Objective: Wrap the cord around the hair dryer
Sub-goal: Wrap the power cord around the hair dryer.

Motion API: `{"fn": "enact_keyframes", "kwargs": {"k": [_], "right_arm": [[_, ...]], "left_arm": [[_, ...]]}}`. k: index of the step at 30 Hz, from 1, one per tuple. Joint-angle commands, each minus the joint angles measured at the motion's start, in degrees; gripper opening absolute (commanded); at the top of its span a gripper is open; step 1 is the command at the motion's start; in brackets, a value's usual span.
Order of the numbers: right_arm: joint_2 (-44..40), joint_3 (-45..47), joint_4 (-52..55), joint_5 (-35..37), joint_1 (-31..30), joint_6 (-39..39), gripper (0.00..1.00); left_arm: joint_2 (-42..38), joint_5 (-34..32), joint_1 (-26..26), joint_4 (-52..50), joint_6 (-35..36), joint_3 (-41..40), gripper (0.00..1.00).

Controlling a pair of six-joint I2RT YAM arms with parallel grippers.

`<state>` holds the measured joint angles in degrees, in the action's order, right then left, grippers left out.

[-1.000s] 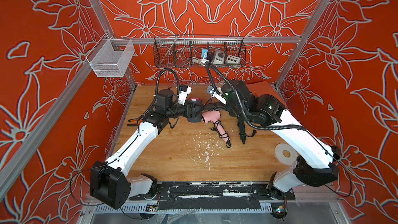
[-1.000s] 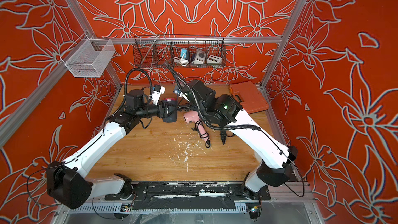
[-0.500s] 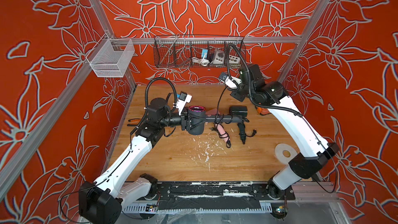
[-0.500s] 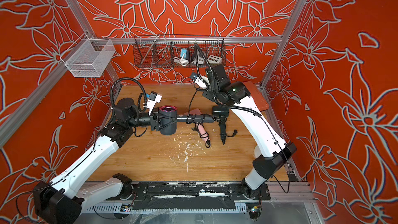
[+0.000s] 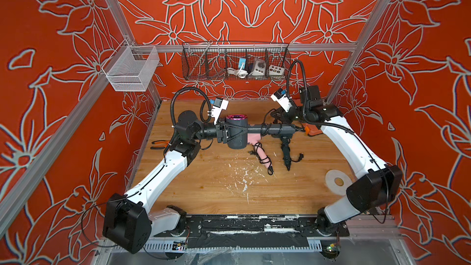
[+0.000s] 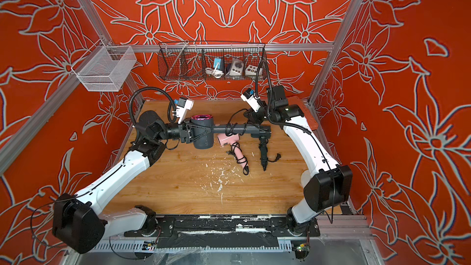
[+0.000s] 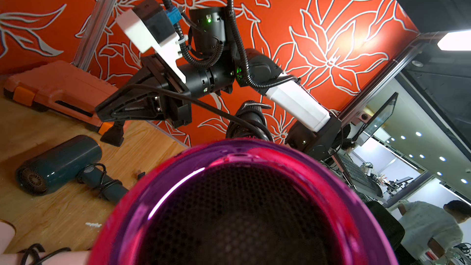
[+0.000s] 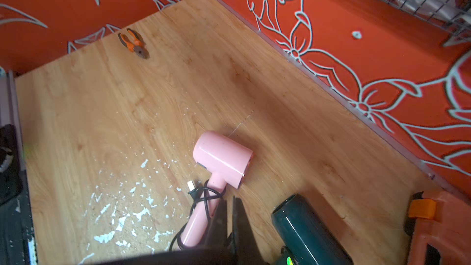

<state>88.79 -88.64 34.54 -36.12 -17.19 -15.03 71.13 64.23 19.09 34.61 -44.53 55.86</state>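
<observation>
**Top views.** My left claw [image 5: 239,135] is clamped across the barrel of the dark grey hair dryer [image 5: 235,145]. It holds the dryer clear above the bench [image 5: 204,187], over the middle of the far half. The barrel stands upright with its magenta ring [image 5: 237,117] on top. The handle runs level from the barrel toward the right edge of the bench. The cord [image 5: 265,127] makes a few turns around the handle about midway along it, then rises in a loose arc to my right claw [image 5: 276,115]. That claw hangs near the handle's outer end.

**Right wrist view.** The fingers [image 8: 240,223] of my right claw are pressed together. Whether the cord is pinched between them I cannot tell.

**Left wrist view.** The magenta ring fills the foreground, and the cord crosses from the handle to the body of the right claw.

**On the bench.** Beneath the raised handle lie a pink hair dryer [image 5: 265,156] and a teal hair dryer [image 5: 285,149]. They are side by side but apart, each with its own cord wound about its handle. An orange tool case [image 5: 313,131] sits in the far right corner. Pliers [image 5: 159,145] lie near the left edge and a roll of white tape [image 5: 337,181] near the right edge.
</observation>
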Motion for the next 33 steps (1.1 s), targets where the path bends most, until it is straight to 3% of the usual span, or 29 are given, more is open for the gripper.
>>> {"fn": "enact_keyframes", "kwargs": {"k": [1,11,16,24,33], "right_arm": [[-1.4,2.9,-8.0,-5.6,0.7,9.2,0.0],[-5.1,17.7,-26.8,-7.4,0.6,30.1,0.0],[-7.9,22.4,-27.5,-5.1,-0.9,31.5,0.0],[-15.5,32.7,-31.7,4.4,-7.6,34.2,0.0],[-19.7,34.4,-25.0,16.6,-16.5,28.3,0.0]], "left_arm": [[0.0,1.4,0.3,12.7,-4.5,4.2,0.0],[4.9,-5.2,-0.6,22.2,-11.6,4.7,0.0],[5.9,-7.8,-2.2,23.1,-13.2,6.0,0.0],[6.1,-13.5,-5.1,23.4,-14.2,5.0,0.0],[4.6,-17.4,-6.5,14.5,-8.3,3.5,0.0]]}}
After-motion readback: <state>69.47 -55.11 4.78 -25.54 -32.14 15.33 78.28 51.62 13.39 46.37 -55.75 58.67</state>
